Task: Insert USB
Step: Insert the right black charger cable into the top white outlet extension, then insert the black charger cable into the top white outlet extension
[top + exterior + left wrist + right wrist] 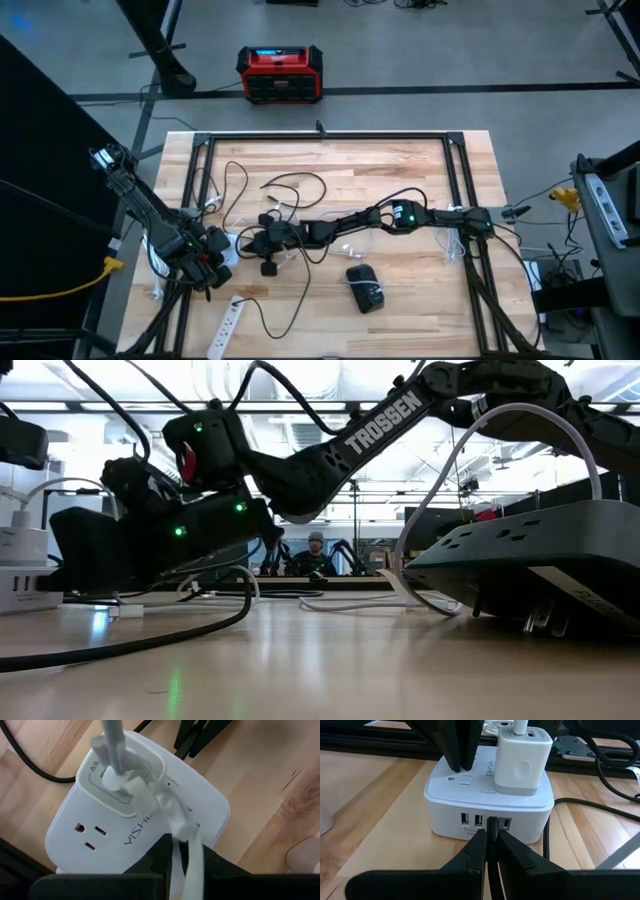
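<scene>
Resting on pale wood table (pixel 400 170) — grey floor (pixel 450 45) beyond.

— What is seen carrying everything?

— A light wooden table (pixel 400 170) is seen, bordered by a black metal frame (pixel 320 137).

— What is laid on it?

— A white charging block (pixel 487 802) is set near the left edge, with a white adapter (pixel 522 762) plugged into its top. A white power strip (pixel 228 326) is laid at the near left corner, partly past the near edge. A black power strip (pixel 365 289) is placed towards the near edge, right of the middle. Black cables (pixel 300 185) are looped across the middle and towards the far edge, and thin white cable (pixel 350 247) is strewn near the centre.
</scene>
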### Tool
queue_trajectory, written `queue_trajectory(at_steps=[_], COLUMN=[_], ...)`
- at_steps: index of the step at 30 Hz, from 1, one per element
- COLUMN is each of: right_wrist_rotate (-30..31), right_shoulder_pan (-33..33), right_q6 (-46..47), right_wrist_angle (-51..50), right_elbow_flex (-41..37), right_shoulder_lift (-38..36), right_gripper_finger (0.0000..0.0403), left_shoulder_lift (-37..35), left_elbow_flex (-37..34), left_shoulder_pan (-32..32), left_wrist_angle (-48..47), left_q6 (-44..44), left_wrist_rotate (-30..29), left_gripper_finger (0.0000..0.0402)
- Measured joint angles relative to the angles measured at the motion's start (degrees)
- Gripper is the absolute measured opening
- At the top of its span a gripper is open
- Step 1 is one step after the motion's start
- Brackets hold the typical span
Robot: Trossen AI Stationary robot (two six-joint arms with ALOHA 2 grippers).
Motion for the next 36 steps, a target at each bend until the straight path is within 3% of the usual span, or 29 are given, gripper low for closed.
queue_trajectory(at_steps=[22, 30, 36], right_wrist_rotate=[-0.9, -1.9, -1.4], right_shoulder_pan=[-0.3, -0.3, -0.4], right_q6=[0.1, -0.2, -4.2], right_wrist_angle=[-0.5, -8.3, -20.5], right_elbow_flex=[0.7, 1.0, 1.3], right_shoulder_lift=[0.1, -4.2, -10.3], right_gripper_finger=[0.0027, 0.0155, 0.0201], left_shoulder_lift=[0.0, 0.0, 0.0], left_elbow_flex=[-0.1, -0.2, -0.1], left_shoulder_pan=[0.0, 0.1, 0.1], left_wrist_angle=[0.0, -0.3, -0.6], left_q6=[0.0, 0.0, 0.0], left_wrist_rotate=[-0.8, -1.5, -1.4], left_gripper_finger=[0.0027, 0.0027, 0.0027])
